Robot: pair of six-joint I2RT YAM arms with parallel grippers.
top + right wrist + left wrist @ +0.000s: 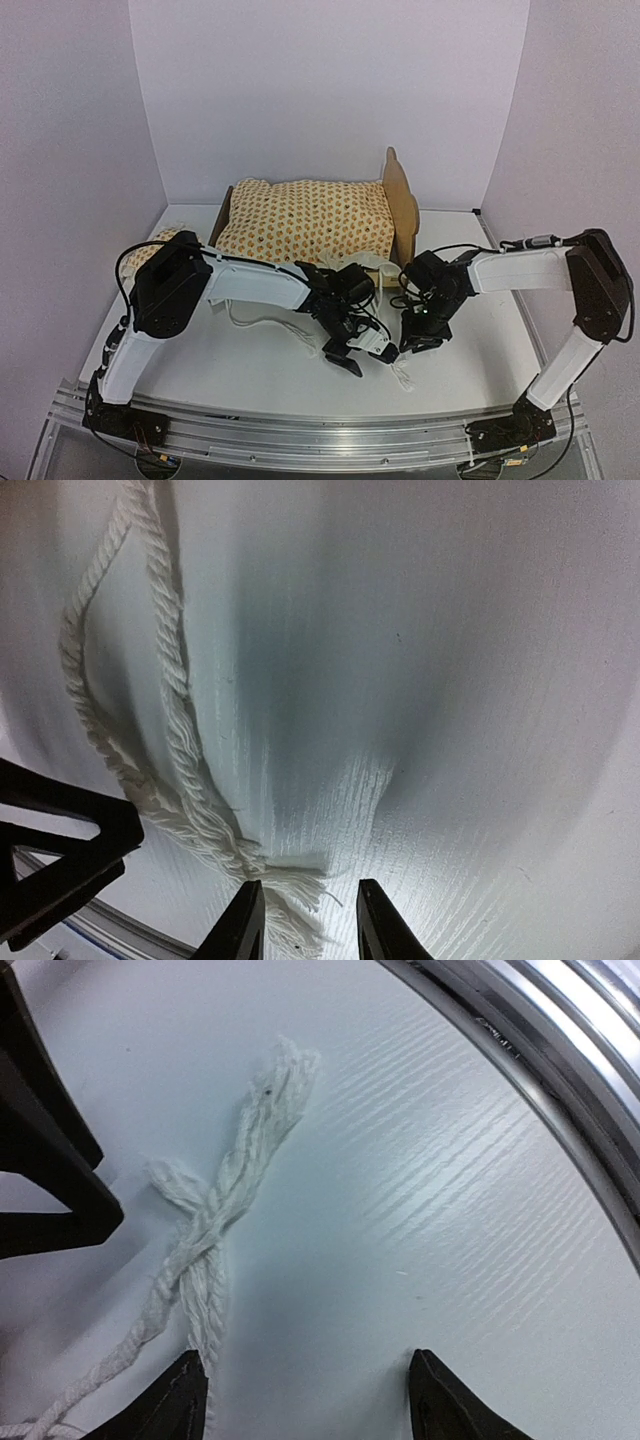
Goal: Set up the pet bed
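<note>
A: Well, where is the pet bed to be found?

B: It is set at the back of the surface, near the middle, with its scalloped headboard turned to the right. A cream mattress cushion dotted with orange is laid over the frame, so the base cannot be seen. A small pillow of the same print is seen just left of the bed, partly covered by the left arm.

A: And how is the left claw held?

B: It is lowered over the bare surface in front of the bed, apart from it, and its fingers are spread wide. Nothing is held. Two white cords, twisted about each other and frayed at the end, are laid flat ahead of it. One strand is run close past the finger on the left of the wrist view. The metal rail at the near edge is seen beyond.

A: What is shown of the right claw?

B: It is placed just beside the left one, also low over the surface. Only a narrow gap is kept between its fingers. The frayed cord end is seen lying in that gap, but it is not pinched.
</note>
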